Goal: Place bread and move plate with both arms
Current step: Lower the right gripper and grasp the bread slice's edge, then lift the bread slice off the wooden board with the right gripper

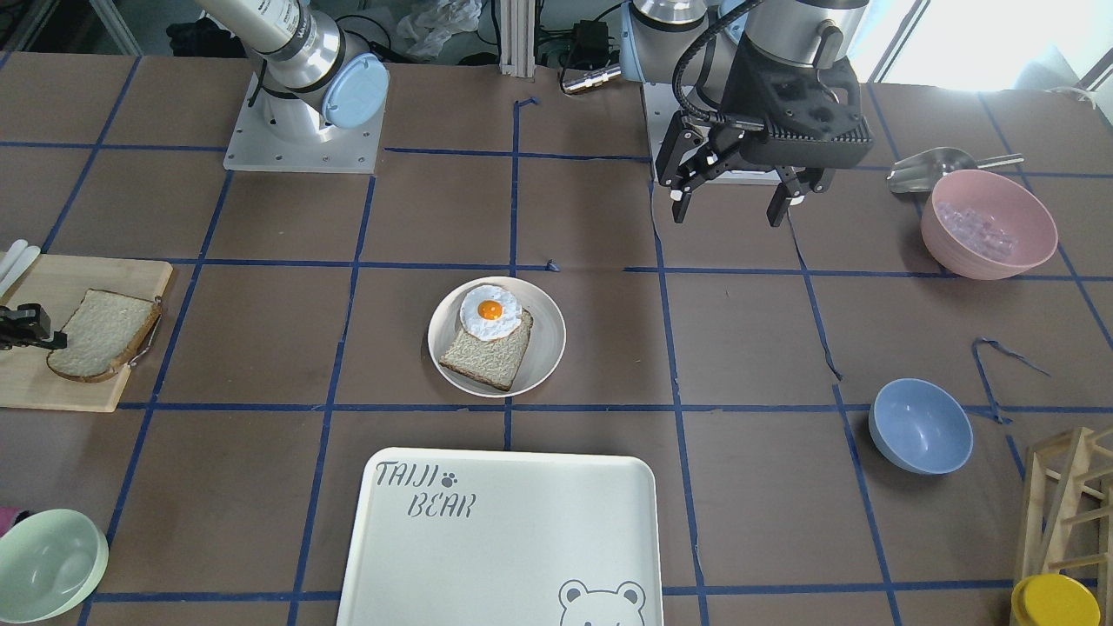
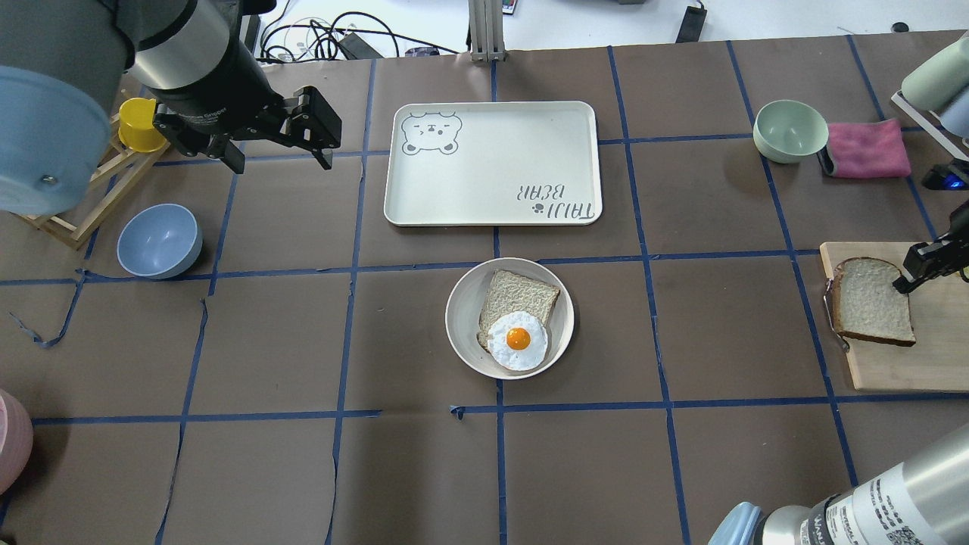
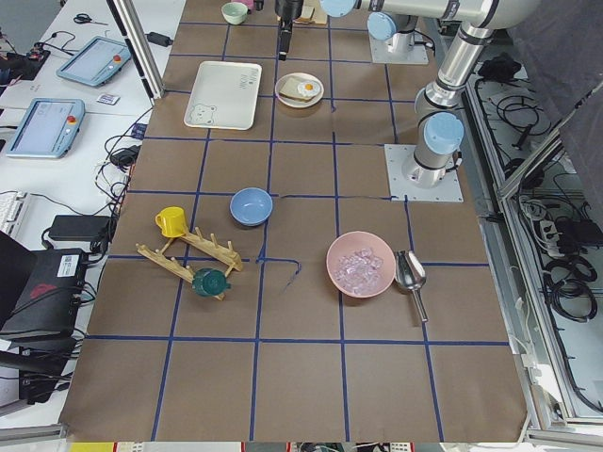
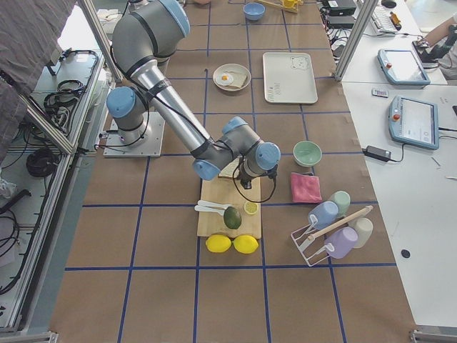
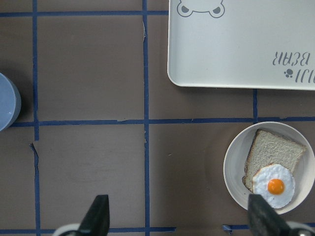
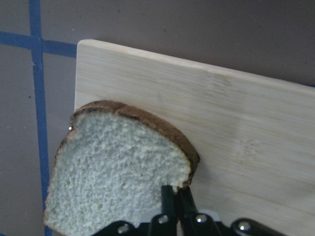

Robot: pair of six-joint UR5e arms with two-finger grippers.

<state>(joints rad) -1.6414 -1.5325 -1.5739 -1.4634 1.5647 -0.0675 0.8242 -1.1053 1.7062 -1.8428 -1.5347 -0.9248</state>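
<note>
The plate (image 2: 463, 299) sits mid-table and carries a slice of bread topped with a fried egg (image 2: 517, 339). Just past the plate, on the side away from the robot, lies the TAIJI BEAR tray (image 2: 492, 163). Farther from the plate, out towards the robot's left, the left gripper (image 2: 280, 161) hangs above the table with its jaws spread wide and nothing between them. Well apart from the plate on the robot's right, the bread (image 2: 870, 303) lies on a wooden cutting board (image 2: 901, 363), at the board's plate-side end. The right gripper (image 6: 175, 191) meets the bread's edge farthest from the plate. Its fingers are drawn almost together at the crust corner and seem to pinch the slice, though only their tips show.
</note>
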